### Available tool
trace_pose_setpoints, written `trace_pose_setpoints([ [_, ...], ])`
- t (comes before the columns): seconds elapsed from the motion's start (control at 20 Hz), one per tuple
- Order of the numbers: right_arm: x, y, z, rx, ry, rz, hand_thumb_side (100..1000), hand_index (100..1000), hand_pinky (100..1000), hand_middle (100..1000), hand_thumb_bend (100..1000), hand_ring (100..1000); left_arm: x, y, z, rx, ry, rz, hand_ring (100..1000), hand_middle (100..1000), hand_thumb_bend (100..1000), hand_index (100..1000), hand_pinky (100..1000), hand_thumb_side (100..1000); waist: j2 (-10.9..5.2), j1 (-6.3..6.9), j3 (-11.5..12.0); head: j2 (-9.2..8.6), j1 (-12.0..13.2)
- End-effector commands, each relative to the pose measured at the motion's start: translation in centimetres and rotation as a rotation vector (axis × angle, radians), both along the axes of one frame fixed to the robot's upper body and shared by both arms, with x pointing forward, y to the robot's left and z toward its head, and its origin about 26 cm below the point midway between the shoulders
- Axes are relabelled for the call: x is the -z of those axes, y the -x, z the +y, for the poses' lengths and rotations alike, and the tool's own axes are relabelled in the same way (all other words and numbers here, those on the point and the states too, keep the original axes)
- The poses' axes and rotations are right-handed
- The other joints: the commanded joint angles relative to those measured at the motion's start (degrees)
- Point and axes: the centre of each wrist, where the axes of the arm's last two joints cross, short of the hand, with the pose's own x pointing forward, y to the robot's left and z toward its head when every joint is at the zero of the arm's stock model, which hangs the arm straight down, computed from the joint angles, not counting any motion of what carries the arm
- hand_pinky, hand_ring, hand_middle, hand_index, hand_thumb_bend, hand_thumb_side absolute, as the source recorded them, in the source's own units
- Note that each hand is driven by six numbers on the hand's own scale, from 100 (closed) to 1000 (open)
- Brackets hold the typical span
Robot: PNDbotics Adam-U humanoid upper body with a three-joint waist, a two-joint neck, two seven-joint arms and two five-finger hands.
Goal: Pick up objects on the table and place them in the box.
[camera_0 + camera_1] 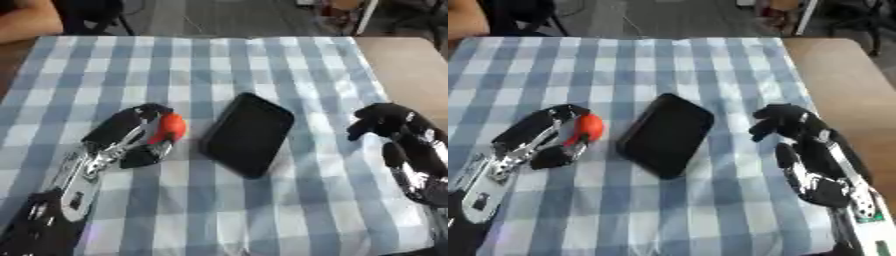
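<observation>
Your left hand (pixel 131 135) held the small orange thing (pixel 173 127) — your right hand (pixel 798 132) held nothing.

You had your left hand's fingers and thumb curled round the orange thing, so it sat pinched at the fingertips, just above the blue and white checked cloth (pixel 219 65). The black box (pixel 248 134) lay flat on the cloth just to the right of that hand, close to the orange thing but not touching it. I could not tell what the orange thing was — only that it was small and round. Your right hand was on the far side of the box from your left hand, well apart from it, near the cloth's right edge. Its fingers were bent a little and relaxed, not gripping anything.
</observation>
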Motion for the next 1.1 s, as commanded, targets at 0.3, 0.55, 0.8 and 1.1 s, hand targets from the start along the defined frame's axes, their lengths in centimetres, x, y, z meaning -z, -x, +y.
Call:
trace_pose_setpoints([
  [0.3, -0.48, 0.05, -0.15, -0.177, 0.238, -0.311, 394, 901, 614, 767, 100, 683, -0.49, -0.2, 0.24, 0.001, -0.018, -0.018, 847, 838, 100, 941, 887, 691, -0.47, 0.08, -0.09, 0.0, 0.03],
  [0.55, -0.48, 0.04, -0.13, -0.177, 0.238, -0.311, 394, 901, 614, 767, 100, 683, -0.35, -0.34, 0.31, 0.0, -0.025, -0.02, 846, 835, 100, 940, 887, 682, -0.43, 0.06, -0.11, -0.01, 0.08],
  [0.8, -0.49, 0.04, -0.11, -0.178, 0.238, -0.312, 394, 901, 614, 767, 100, 683, -0.06, -0.48, 0.45, -0.005, -0.031, -0.019, 845, 835, 100, 940, 886, 683, -0.39, 0.04, -0.14, -0.13, 0.04],
  [1.1, -0.49, 0.03, -0.09, -0.179, 0.239, -0.312, 394, 901, 614, 767, 100, 684, 0.1, -0.67, 0.45, -0.004, -0.035, -0.018, 846, 834, 100, 941, 887, 679, -0.35, 0.01, -0.16, -0.17, 0.08],
])
